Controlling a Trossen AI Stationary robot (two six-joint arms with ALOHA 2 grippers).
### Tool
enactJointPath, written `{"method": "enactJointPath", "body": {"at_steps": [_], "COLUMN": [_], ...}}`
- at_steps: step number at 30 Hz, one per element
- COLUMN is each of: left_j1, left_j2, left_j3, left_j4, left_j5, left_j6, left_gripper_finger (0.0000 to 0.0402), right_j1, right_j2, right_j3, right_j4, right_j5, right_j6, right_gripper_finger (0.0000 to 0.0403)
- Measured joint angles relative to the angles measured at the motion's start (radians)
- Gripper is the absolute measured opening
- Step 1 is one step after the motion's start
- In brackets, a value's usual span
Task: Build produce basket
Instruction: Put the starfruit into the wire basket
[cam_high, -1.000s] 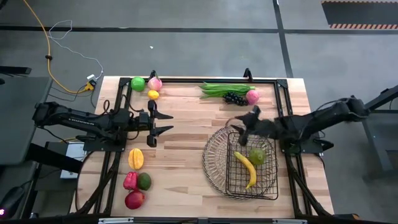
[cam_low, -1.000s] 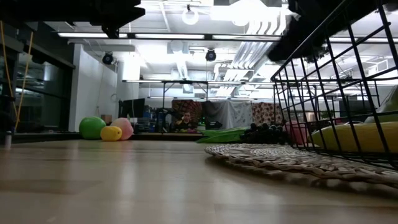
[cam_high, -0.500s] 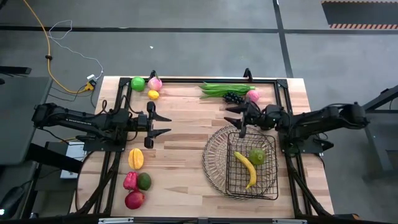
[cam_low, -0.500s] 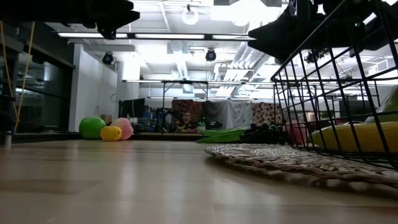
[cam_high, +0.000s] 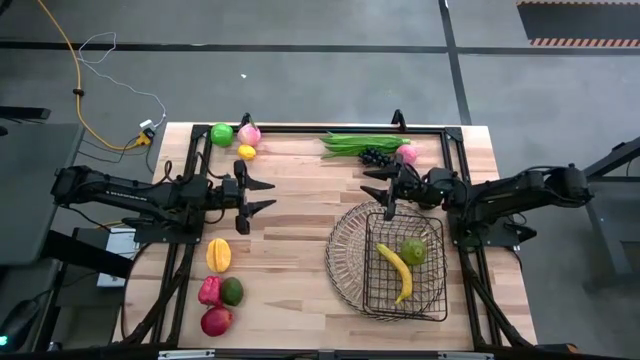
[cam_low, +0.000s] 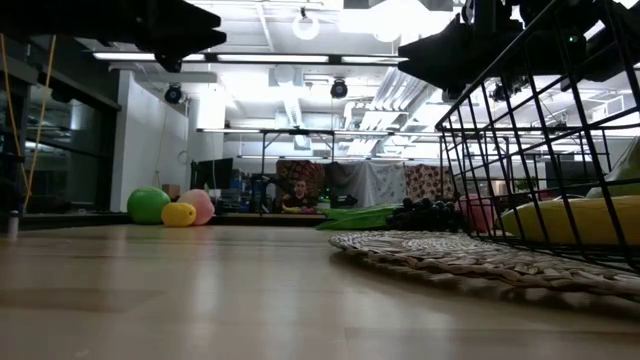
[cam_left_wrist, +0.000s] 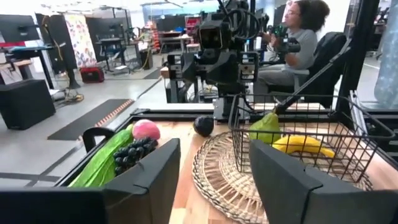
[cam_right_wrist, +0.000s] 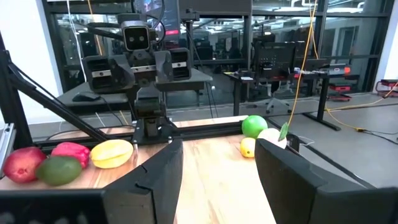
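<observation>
Right gripper (cam_high: 385, 188), jaws spread, empty, hovers at basket (cam_high: 350, 262) far rim; descending risks snagging the wire.

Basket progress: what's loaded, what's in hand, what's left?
Done: the basket holds a banana and a green fruit. In hand: nothing; the left gripper and right gripper are both open. Left: the beans, grapes and the other fruits.
</observation>
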Motion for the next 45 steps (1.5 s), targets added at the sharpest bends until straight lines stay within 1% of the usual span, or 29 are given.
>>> {"method": "enactJointPath", "body": {"at_steps": [9, 14, 16, 20, 26, 35, 37, 39, 41, 45], "left_j1": [0.0, 0.0, 0.0, 0.0, 0.0, 0.0, 0.0, -0.002, -0.005, -0.036], "left_j2": [0.011, 0.014, 0.014, 0.014, 0.014, 0.014, 0.014, 0.015, 0.015, 0.04], "left_j3": [0.0, 0.0, 0.0, 0.0, 0.0, 0.0, 0.006, 0.045, 0.105, 0.222], "left_j4": [-0.033, -0.04, -0.039, -0.039, -0.039, -0.039, -0.046, -0.103, -0.226, -0.628], "left_j5": [-0.002, -0.002, -0.005, -0.057, -0.099, -0.083, -0.08, -0.1, -0.121, -0.153], "left_j6": [-0.087, -0.106, -0.108, -0.116, -0.131, -0.117, -0.154, -0.228, -0.312, -0.509], "left_gripper_finger": [0.0276, 0.0311, 0.0316, 0.0319, 0.0319, 0.0319, 0.0319, 0.0319, 0.0319, 0.0319], "right_j1": [0.0, 0.0, 0.0, 0.0, 0.0, 0.0, 0.0, 0.0, 0.0, 0.0], "right_j2": [0.0, 0.0, 0.0, 0.0, 0.0, 0.0, 0.0, 0.0, 0.0, 0.0], "right_j3": [0.0, 0.0, 0.0, 0.001, 0.001, 0.001, 0.001, 0.001, 0.001, 0.001], "right_j4": [0.0, -0.001, -0.001, -0.001, -0.001, -0.002, -0.002, -0.002, -0.002, -0.004], "right_j5": [0.0, 0.001, 0.001, 0.001, 0.001, 0.001, 0.001, 0.002, 0.002, 0.002], "right_j6": [0.0, 0.0, 0.001, 0.002, 0.002, 0.002, 0.002, 0.003, 0.002, 0.003], "right_gripper_finger": [0.0191, 0.0191, 0.0191, 0.0191, 0.0191, 0.0191, 0.0191, 0.0191, 0.0191, 0.0191]}}
